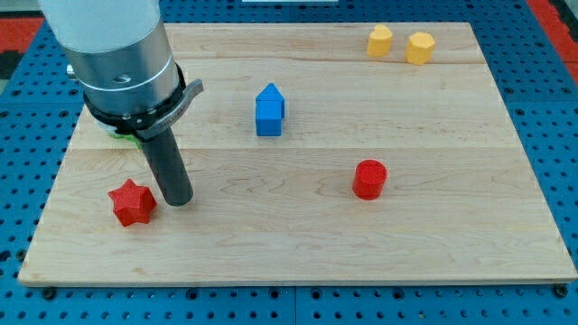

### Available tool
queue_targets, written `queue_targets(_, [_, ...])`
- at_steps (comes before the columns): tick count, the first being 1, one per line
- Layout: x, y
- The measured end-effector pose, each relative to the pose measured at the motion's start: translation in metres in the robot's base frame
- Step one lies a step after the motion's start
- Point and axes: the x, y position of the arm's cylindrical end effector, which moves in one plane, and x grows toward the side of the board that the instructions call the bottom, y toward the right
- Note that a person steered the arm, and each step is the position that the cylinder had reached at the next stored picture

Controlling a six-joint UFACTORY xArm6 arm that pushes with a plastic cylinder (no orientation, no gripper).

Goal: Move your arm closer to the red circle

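Note:
The red circle stands on the wooden board right of the view's middle. My tip rests on the board at the lower left, far to the left of the red circle. A red star lies just left of my tip, close to it, with a small gap. A blue cube with a blue triangle right behind it sits above the middle, up and to the right of my tip.
Two yellow blocks sit side by side near the top right edge. A green block is mostly hidden under the arm's grey housing at the upper left. A blue pegboard surrounds the board.

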Motion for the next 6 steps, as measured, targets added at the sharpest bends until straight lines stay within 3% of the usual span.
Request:
queue_targets(2, [0.002, -0.061])
queue_targets(4, [0.036, 0.216])
queue_targets(5, [0.012, 0.316])
queue_targets(6, [-0.017, 0.244])
